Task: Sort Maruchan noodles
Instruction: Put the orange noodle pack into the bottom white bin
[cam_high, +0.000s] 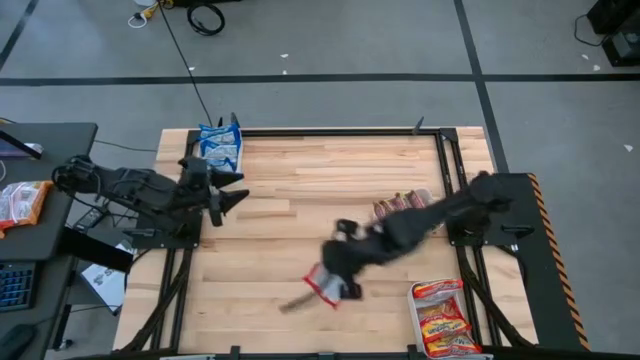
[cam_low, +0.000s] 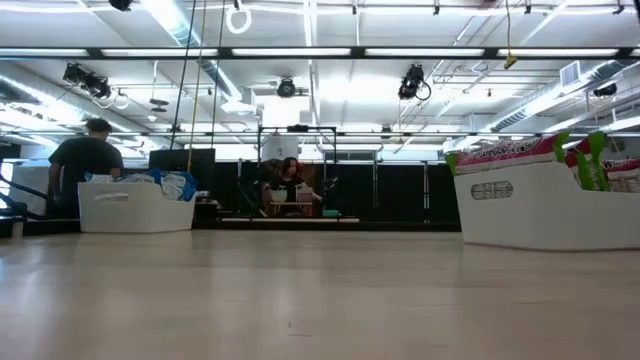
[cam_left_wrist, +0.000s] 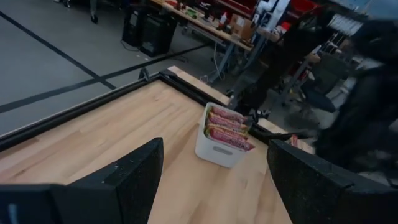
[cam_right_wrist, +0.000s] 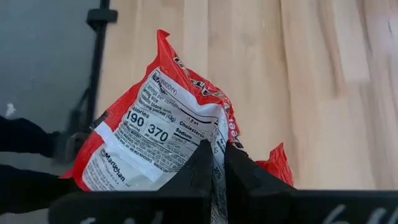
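Observation:
My right gripper (cam_high: 345, 280) reaches out over the middle of the table toward its near edge and is shut on one red-and-white Maruchan packet (cam_high: 322, 285). In the right wrist view the packet (cam_right_wrist: 155, 140) shows its white printed back. My left gripper (cam_high: 232, 200) waits open at the table's left side; its two fingers frame the left wrist view (cam_left_wrist: 214, 152). Blue-white packets stand in a white tray (cam_high: 220, 145) at the far left corner. Red-yellow packets fill a tray (cam_high: 445, 318) at the near right corner. Pinkish packets (cam_high: 398, 205) lie partly under my right arm. My right gripper pinches the packet's edge (cam_right_wrist: 214, 134) between its two fingers (cam_right_wrist: 199, 165), which are closed together on it. The rest of the packet fans out beyond the fingertips. It appears lifted clear: its shadow (cam_high: 295, 303) lies apart from it on the wood.
The table is bare wood (cam_high: 300, 180) inside a black frame. In the low view, white trays stand at left (cam_low: 135, 205) and right (cam_low: 545, 200); people show in the room behind. A desk with a keyboard sits beyond the table's left edge (cam_high: 20, 280).

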